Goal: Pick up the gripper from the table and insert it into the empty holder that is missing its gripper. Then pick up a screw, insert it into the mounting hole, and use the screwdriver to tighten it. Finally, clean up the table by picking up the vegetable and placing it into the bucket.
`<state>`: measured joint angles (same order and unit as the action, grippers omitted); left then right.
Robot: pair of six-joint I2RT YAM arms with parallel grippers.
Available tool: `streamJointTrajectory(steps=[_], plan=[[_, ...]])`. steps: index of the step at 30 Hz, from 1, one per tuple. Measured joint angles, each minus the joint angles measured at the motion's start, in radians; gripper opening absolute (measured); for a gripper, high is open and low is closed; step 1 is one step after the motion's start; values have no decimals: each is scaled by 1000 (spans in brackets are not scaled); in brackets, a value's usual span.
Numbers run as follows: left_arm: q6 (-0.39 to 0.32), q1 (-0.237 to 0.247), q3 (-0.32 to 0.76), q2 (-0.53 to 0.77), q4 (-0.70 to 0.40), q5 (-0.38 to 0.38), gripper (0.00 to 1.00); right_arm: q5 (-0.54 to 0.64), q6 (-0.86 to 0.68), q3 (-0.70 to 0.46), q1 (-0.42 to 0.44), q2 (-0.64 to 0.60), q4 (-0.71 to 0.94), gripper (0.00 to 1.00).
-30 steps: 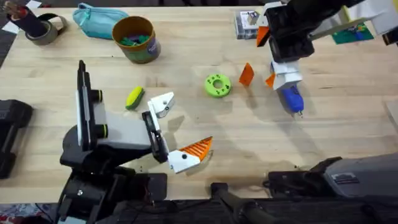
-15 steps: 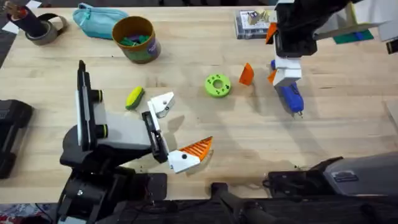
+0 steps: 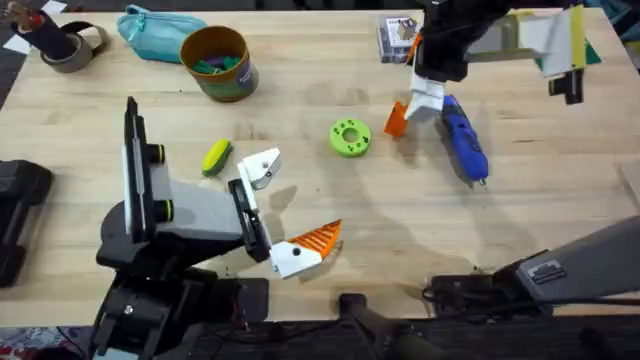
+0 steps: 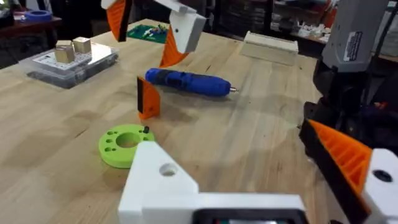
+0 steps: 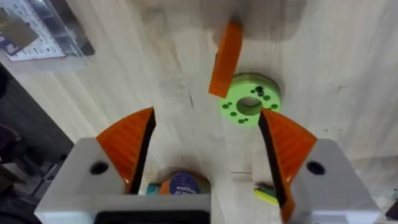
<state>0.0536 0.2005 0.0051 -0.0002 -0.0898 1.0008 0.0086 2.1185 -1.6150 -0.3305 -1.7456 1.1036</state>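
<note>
On the table [image 3: 560, 170], the gripper [image 5: 225, 59] stands beyond the open jaws.

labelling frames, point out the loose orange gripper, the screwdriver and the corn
loose orange gripper [image 3: 396, 118], overhead view, middle of wedge
screwdriver [image 3: 463, 141], overhead view, blue barrel
corn [image 3: 216, 157], overhead view, yellow middle

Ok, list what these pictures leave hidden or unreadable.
- Overhead: the box at the far edge is partly covered by the right arm; its contents are too small to tell.
- Overhead: what lies inside the bucket is too small to identify.
- Left wrist: the right gripper is cut off by the edge, with its arm out of frame.
- Right wrist: the screwdriver sits mostly behind the gripper's body.
</note>
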Motion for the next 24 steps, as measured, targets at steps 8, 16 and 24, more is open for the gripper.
streamJointTrajectory(steps=[8,16,24], plan=[[0,0,0,0,0,0,986,4,0,0,-16,-38,-40,996],[0,0,0,0,0,1,986,26,0,0,-22,-64,-71,996],[0,0,0,0,0,1,986,28,0,0,-33,-74,-72,996]])
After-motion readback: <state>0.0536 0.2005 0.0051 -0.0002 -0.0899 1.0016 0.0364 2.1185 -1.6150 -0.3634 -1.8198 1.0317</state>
